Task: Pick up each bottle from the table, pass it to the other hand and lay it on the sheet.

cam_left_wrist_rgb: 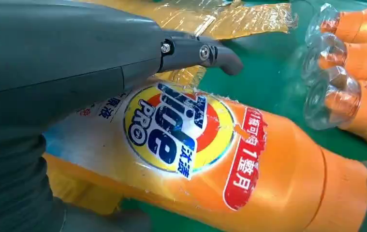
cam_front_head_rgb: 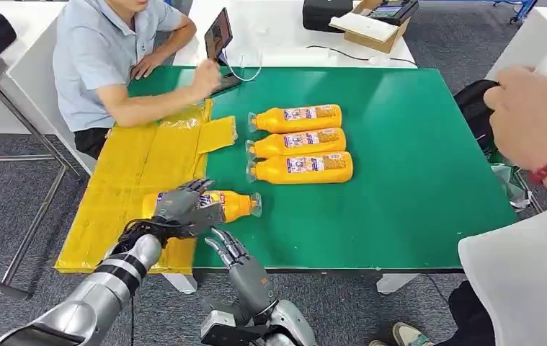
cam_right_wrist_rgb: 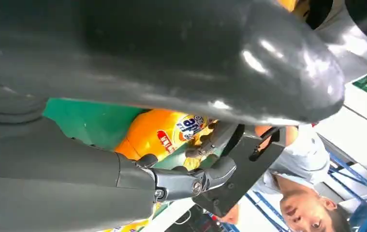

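My left hand (cam_front_head_rgb: 184,209) is open above an orange detergent bottle (cam_front_head_rgb: 236,205), fingers straight over its label end. The bottle lies on its side, base over the edge of the yellow plastic sheet (cam_front_head_rgb: 137,173), neck and clear cap still over the green table (cam_front_head_rgb: 414,180). In the left wrist view the label fills the frame and the bottle is resting on the surface, not held.

My right hand (cam_front_head_rgb: 238,259) is raised near the table's near edge, just beside the bottle, fingers spread and holding nothing.

Three more orange bottles (cam_front_head_rgb: 299,143) lie side by side on the green top, caps toward the sheet, apart from the one under my left hand.

Risks as I see them:
- If I nudge it here, the round bottle could roll off the sheet and back onto the table.
- Smooth plastic and a glossy label: a loose grip may let it slip or twist in the hand.
- The crinkled sheet could drag or bunch under the bottle if I push it sideways.
- My right hand is close to the neck; lifting it could knock the cap end.
- A seated person's arm (cam_front_head_rgb: 162,104) rests at the far end of the sheet, so any wide swing of the arm risks contact.
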